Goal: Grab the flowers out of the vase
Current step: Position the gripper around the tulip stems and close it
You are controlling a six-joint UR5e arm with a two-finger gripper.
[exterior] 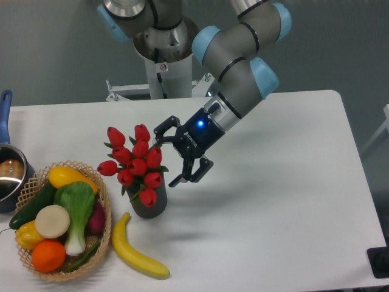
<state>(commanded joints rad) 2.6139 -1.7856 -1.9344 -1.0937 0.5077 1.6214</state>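
Flowers point(135, 162) standing in vase point(149, 204), stems hidden inside, buds fanning up-left over rim. Vase sitting on counter point(285, 201) right of basket point(104, 226), behind banana point(137, 252).

I am holding gripper point(172, 156) spread wide, grasping nothing, just right of buds, tilted toward bunch. I judge angle suits side entry at stems, avoiding crushed buds.

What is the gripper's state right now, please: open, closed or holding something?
Gripper: open and holding nothing, fingers spread beside the flowers in the vase.
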